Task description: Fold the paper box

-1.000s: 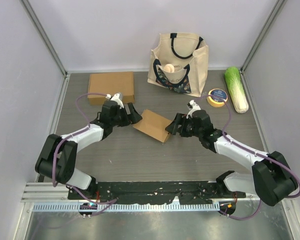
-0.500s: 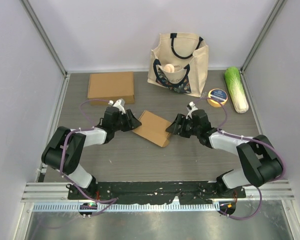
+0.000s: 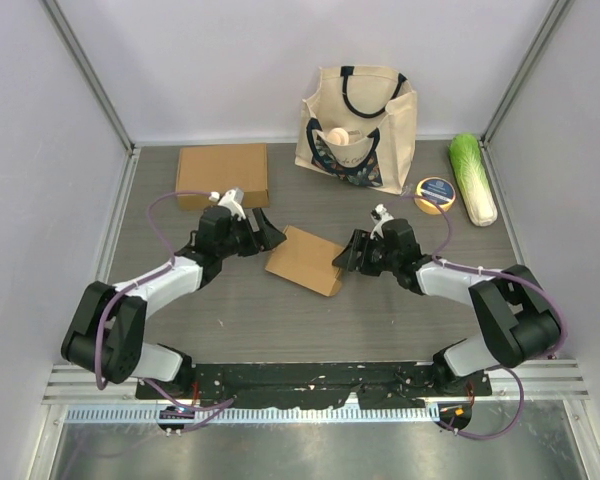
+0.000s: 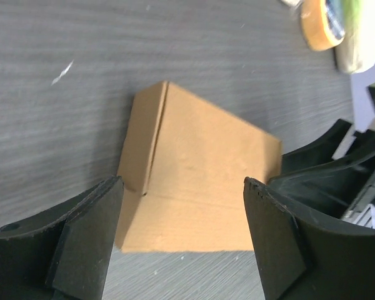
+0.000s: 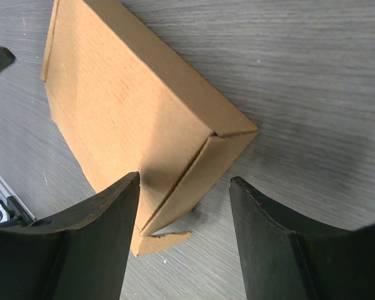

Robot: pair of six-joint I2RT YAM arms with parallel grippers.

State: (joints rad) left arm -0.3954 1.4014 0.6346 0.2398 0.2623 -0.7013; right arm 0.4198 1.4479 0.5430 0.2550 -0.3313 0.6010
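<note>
The paper box (image 3: 305, 260) lies flat at the middle of the table (image 3: 280, 320), between the two arms. The left gripper (image 3: 270, 230) stands wide open just beside the box's left end. The right gripper (image 3: 343, 252), likewise spread wide, sits at its right corner, holding nothing.

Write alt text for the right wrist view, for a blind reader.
A brown box lies on the grey table, just beyond the open right gripper. A small flap pokes out at its near corner.
</note>
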